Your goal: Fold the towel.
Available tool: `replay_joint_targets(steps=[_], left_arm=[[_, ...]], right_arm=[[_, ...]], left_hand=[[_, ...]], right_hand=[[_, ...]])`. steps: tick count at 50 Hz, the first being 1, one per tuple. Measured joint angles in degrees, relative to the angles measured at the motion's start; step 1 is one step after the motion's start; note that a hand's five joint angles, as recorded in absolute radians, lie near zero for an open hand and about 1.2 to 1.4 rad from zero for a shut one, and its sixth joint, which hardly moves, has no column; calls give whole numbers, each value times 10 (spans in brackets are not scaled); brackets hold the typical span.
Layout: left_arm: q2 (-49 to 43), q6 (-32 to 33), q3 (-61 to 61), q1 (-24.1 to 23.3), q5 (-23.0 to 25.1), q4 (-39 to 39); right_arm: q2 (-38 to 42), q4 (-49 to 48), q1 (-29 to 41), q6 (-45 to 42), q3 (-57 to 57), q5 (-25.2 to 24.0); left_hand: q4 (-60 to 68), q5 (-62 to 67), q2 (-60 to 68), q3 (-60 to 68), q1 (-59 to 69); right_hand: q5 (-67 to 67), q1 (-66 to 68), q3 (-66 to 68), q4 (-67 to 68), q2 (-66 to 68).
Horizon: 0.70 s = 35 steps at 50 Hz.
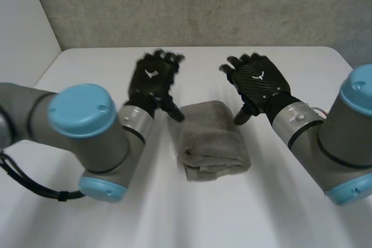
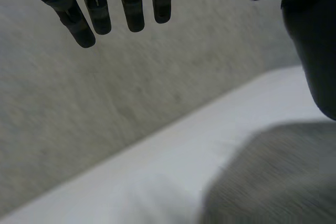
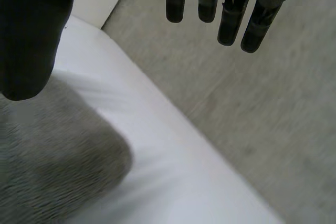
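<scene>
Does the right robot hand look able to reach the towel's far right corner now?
Probably yes: the right robot hand is open right by the towel, with nothing between them.

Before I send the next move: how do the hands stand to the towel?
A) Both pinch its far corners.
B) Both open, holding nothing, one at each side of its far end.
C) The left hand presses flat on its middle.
B: the left hand and right hand have straight fingers with no cloth in them, flanking the far end of the folded towel.
</scene>
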Motion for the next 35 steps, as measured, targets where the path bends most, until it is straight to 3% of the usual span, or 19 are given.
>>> replay_joint_targets(steps=[8,19,26,35], left_arm=[[-71,0,18,-17,-1,-69],[-87,1,-18,-14,-2,-74],[-58,0,-30,-13,-3,-73],[38,-11,-29,-6,-9,-75]], right_arm=[[101,136,-15,43,-78,-4],[179,205,-19,42,-131,-2],[155,215,-18,43,-138,-5],[60,219,-12,50,-166,3]], left_hand=[[0,0,0,0,0],[0,0,0,0,0],[0,-1,0,0,0],[0,-1,-1,0,0]], right_hand=[[0,0,0,0,0],[0,-9,0,0,0],[0,-9,0,0,0],[0,-9,0,0,0]])
